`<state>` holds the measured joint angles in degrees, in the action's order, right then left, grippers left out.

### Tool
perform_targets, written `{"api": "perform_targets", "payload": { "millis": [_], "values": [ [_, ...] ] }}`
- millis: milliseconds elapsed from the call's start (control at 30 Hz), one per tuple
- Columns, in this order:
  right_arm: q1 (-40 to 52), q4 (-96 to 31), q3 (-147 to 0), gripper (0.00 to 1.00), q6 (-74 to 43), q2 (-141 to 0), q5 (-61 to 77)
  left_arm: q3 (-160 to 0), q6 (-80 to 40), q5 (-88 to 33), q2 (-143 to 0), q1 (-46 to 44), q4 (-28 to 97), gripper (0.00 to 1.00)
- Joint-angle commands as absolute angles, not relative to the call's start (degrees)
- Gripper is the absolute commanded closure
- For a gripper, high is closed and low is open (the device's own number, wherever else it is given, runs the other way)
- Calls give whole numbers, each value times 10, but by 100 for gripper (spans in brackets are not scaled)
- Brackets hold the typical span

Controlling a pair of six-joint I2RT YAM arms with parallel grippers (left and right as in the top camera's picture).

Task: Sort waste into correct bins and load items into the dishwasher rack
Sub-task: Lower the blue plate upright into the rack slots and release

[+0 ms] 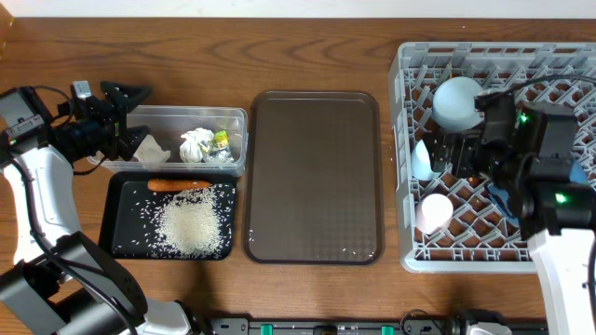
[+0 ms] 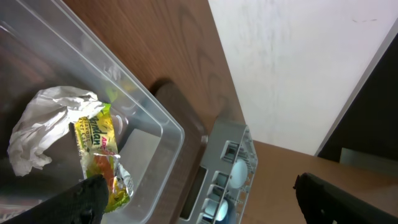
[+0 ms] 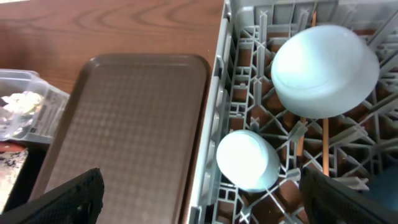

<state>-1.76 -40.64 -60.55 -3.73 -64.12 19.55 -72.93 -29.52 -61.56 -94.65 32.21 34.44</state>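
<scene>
The clear tub [image 1: 140,119] holds white paper wads [image 1: 195,142] and the green-yellow wrapper [image 1: 221,141]; both show in the left wrist view, wad [image 2: 43,124], wrapper [image 2: 99,152]. The black tray [image 1: 126,228] holds rice [image 1: 191,226] and the carrot [image 1: 179,184]. My left gripper [image 1: 124,110] [image 2: 217,205] is open and empty over the tub's left end. The grey rack [image 1: 407,244] holds the white bowl [image 1: 456,100] [image 3: 324,70], light blue cup [image 1: 422,160] [image 3: 247,160], white cup [image 1: 433,212] and blue plate [image 1: 500,197], mostly hidden. My right gripper [image 1: 461,149] [image 3: 199,202] is open above the light blue cup.
The dark brown serving tray [image 1: 314,177] [image 3: 130,118] lies between the bins and the rack. Thin wooden chopsticks [image 3: 324,144] lie in the rack under the bowl. The right arm covers the rack's right half. A white wall rises behind the table.
</scene>
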Motion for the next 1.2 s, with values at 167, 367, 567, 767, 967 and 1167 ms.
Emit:
{"api": "perform_targets", "payload": {
  "millis": [167, 367, 567, 767, 967, 1167],
  "values": [
    [-22, -431, -605, 1, -40, -493, 185, -726, -281, -623, -935, 324, 345, 2],
    [-17, -416, -554, 1, -40, -352, 133, -726, -281, -623, -935, 324, 345, 2],
    [-14, -344, -396, 1, -40, -170, 107, -726, -281, -623, -935, 324, 345, 2],
    [4, -248, -229, 1, -48, -22, 108, -726, -281, -623, -935, 324, 345, 2],
    [20, -86, -124, 1, -68, -3, 107, -726, -281, -623, -935, 324, 345, 2],
    [22, 53, -59, 1, -68, -3, 75, -726, -281, -623, -935, 324, 345, 2]
  ]
}}
